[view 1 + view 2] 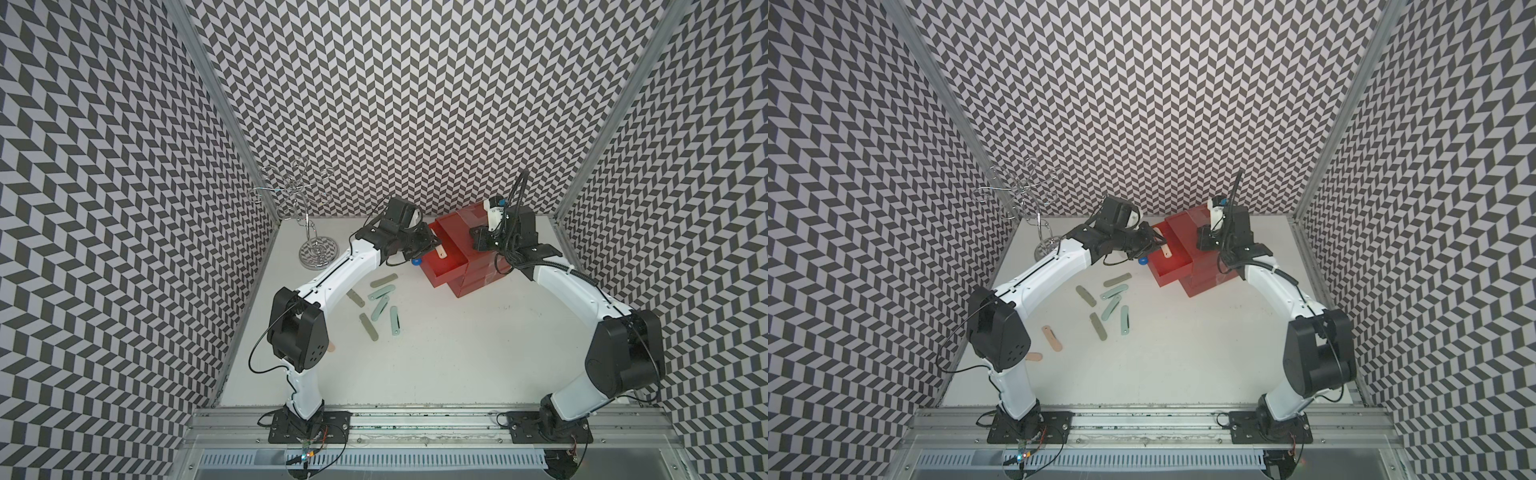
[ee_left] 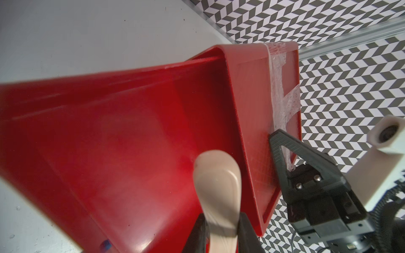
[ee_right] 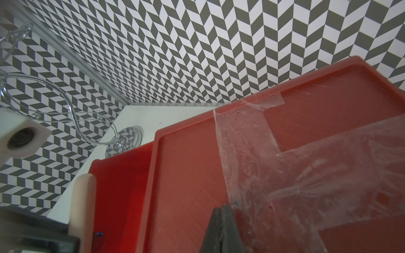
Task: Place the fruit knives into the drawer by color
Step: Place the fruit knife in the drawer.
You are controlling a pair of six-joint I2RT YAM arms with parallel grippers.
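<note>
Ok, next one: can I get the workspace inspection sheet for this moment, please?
Surface: white tabletop, a few dark specks.
Job's things: red drawer box, top drawer pulled out; three olive knives and three mint knives loose on the table; two peach knives by the left arm's elbow.
Clutter: wire stand at the back corner.
Grippers: left gripper shut on a third peach knife over the open drawer; right gripper shut, tips on the box's taped top.
Cables: black cables loop off both arms, clear of the knives.
Surroundings: chevron walls; aluminium rail in front.
</note>
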